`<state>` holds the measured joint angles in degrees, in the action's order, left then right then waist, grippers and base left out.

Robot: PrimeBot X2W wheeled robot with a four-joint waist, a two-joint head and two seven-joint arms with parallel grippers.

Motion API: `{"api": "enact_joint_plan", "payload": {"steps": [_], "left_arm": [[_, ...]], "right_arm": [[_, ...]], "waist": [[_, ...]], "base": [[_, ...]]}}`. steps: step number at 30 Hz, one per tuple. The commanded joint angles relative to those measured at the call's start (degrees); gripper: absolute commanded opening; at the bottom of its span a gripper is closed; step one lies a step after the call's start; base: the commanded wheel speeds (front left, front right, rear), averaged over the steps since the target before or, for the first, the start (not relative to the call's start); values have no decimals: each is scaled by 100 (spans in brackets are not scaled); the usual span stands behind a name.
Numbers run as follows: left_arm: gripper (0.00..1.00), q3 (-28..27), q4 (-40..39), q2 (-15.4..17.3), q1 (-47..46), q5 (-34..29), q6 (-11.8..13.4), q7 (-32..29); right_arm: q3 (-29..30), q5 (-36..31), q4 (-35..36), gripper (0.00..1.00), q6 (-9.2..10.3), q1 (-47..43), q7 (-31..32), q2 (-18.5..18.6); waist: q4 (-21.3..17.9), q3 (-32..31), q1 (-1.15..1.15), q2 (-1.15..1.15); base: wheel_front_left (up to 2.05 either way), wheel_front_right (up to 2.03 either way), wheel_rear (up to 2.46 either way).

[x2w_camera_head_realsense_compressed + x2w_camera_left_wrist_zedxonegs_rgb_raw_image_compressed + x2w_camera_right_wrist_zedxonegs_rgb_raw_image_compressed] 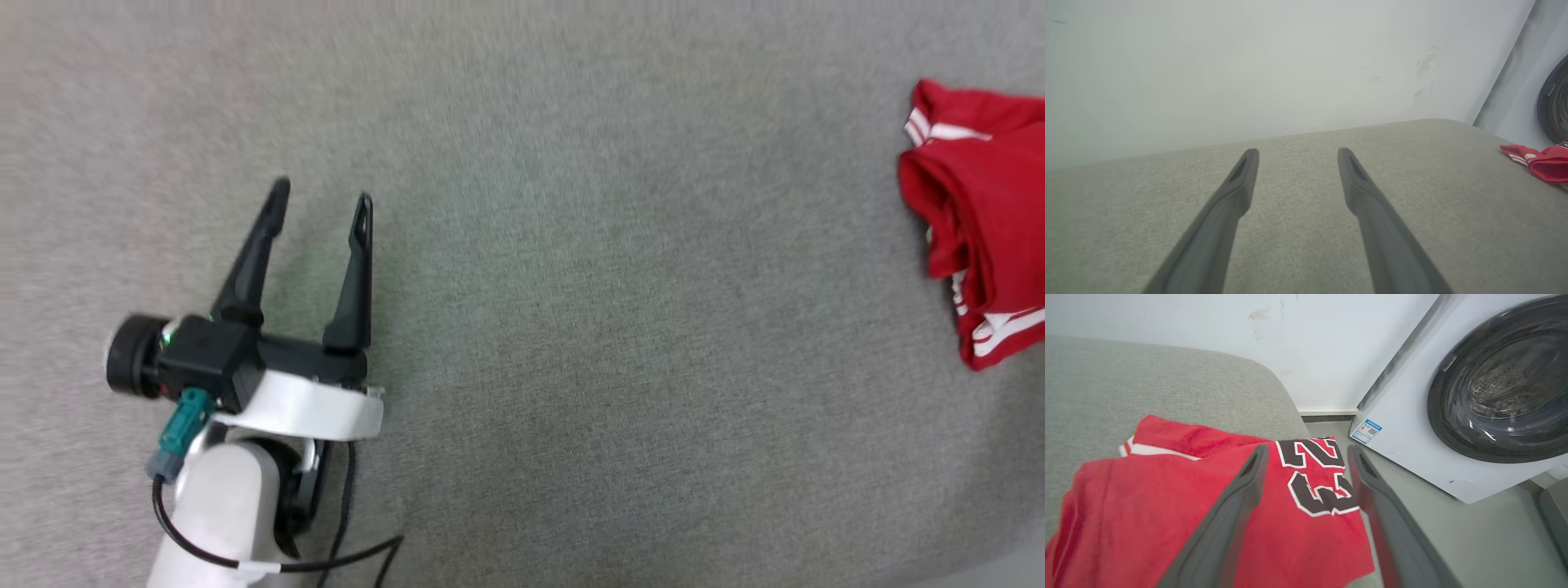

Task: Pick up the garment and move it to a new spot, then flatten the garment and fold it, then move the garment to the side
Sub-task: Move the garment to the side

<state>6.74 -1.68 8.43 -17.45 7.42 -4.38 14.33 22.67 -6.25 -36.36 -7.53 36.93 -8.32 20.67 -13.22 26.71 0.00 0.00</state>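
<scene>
Garment (980, 237) lies in a folded red bundle at the right edge of the cushion (571, 327), white stripe trim showing along its folds. In the right wrist view the face with the black, white-edged "23" is uppermost, and that corner appears to reach over the cushion's rounded end toward the floor. A washer (1412, 437) stands beyond that end.

Right gripper (1307, 448) hangs just above the bundle with its jaws spread wide and nothing between them. No cloth is pinched or lifted, so the garment rests on the cushion by its own weight.

Left gripper (322, 192) is over the bare left part of the cushion, well apart from the garment. Its jaws are also wide open and empty, and it probably stays there so as not to disturb the folds.

With the bundle compact and off to the side, the task looks all but done. One risk is the overhanging corner dragging the garment off the cushion.
</scene>
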Motion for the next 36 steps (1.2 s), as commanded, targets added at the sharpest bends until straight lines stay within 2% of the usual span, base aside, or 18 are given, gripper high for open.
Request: {"api": "enact_joint_plan", "payload": {"steps": [1,17,26,31,36], "left_arm": [[100,-22,81,-33,150,42,47,42],[100,-104,669,-309,1027,244,167,95],[100,-500,766,-336,1489,233,279,90],[100,-687,827,-291,1802,185,316,90],[100,-798,805,-288,2092,182,249,91]], "right_arm": [[-72,54,114,100,9,-216,-60,-127],[-1210,871,1806,100,8,-2290,-53,-1247],[-2058,1304,2775,100,8,-3108,137,-1447],[-2165,1383,3233,100,8,-3526,258,-1532],[-2161,1409,3726,100,8,-3957,459,-1587]], "waist": [[122,-438,0,0],[578,-1724,0,0],[906,-2328,0,0],[988,-2655,0,0],[961,-2835,0,0]], "base": [[0,0,0],[0,0,0],[0,0,0],[0,0,0],[0,0,0]]}}
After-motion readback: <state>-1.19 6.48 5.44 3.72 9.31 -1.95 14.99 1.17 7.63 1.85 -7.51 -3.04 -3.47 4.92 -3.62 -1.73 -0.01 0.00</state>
